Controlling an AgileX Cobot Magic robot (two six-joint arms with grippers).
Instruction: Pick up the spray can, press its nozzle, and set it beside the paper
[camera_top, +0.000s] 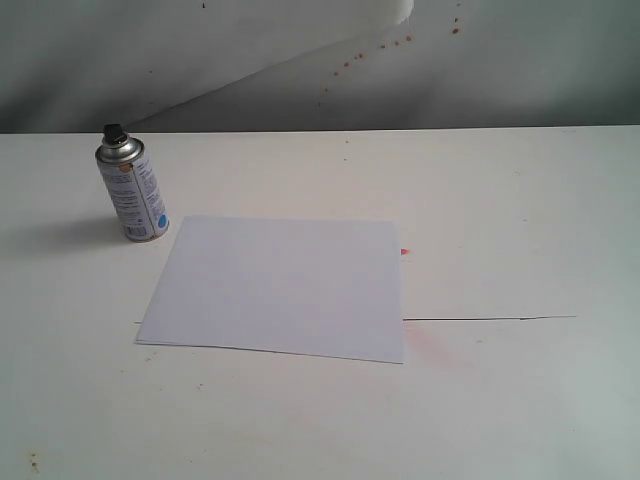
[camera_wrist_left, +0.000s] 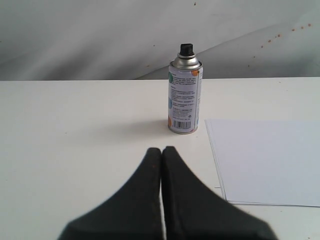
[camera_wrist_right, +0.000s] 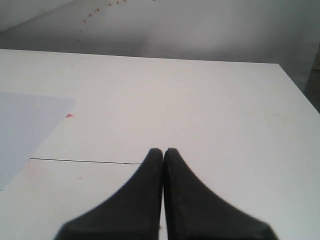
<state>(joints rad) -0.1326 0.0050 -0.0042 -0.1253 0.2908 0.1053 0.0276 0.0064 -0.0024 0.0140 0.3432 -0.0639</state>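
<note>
The silver spray can (camera_top: 133, 190) stands upright on the white table, just off the paper's far left corner, its black nozzle (camera_top: 113, 131) on top. The white paper (camera_top: 280, 286) lies flat mid-table. In the left wrist view the can (camera_wrist_left: 184, 95) with its nozzle (camera_wrist_left: 186, 48) stands ahead of my left gripper (camera_wrist_left: 162, 149), which is shut and empty, well short of it; the paper (camera_wrist_left: 270, 160) lies beside. My right gripper (camera_wrist_right: 163, 151) is shut and empty over bare table, with the paper's corner (camera_wrist_right: 25, 130) off to one side. Neither gripper shows in the exterior view.
A thin dark seam (camera_top: 490, 319) runs across the table (camera_top: 500, 200) from the paper's right edge. A small red mark (camera_top: 405, 251) sits by the paper's right edge, with a faint pink smear (camera_top: 430, 345) below. A grey wall (camera_top: 300, 60) with reddish specks stands behind.
</note>
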